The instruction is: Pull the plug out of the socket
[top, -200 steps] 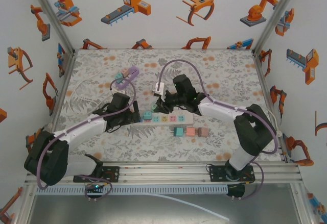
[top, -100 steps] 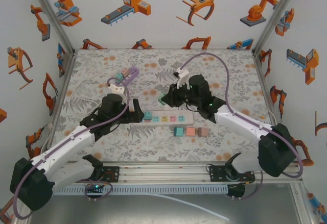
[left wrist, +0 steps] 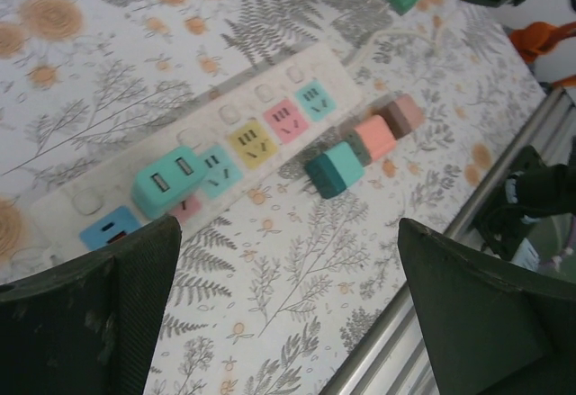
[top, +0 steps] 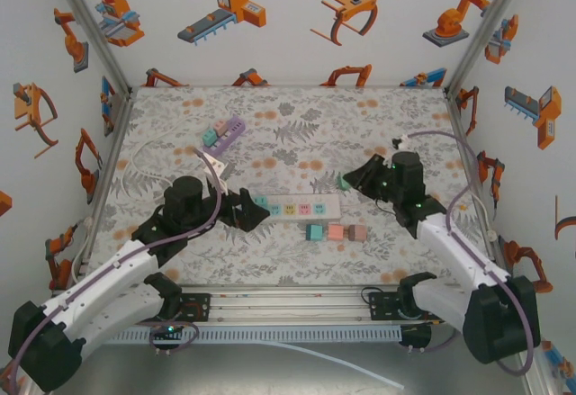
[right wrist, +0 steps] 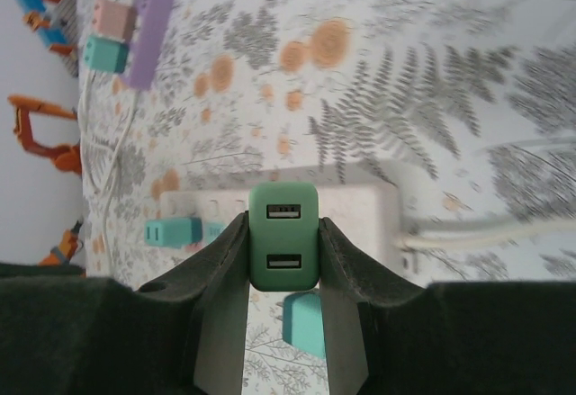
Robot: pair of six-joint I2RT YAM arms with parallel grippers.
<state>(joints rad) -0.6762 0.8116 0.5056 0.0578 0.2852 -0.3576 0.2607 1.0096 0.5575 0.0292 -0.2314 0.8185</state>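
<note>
Cloth printed with ferns and orange blooms covers the table (top: 405, 125). The white power strip (top: 292, 207) lies across its middle, with one teal adapter (left wrist: 169, 179) seated near the strip's left end. The left gripper (left wrist: 288, 260) hovers over that end, its jaws spread wide and empty, drawing away from the strip. The right gripper (right wrist: 283, 228) is clenched on the green plug (right wrist: 283, 249), held clear of the sockets beyond the strip's right end, so the pull looks done.
</note>
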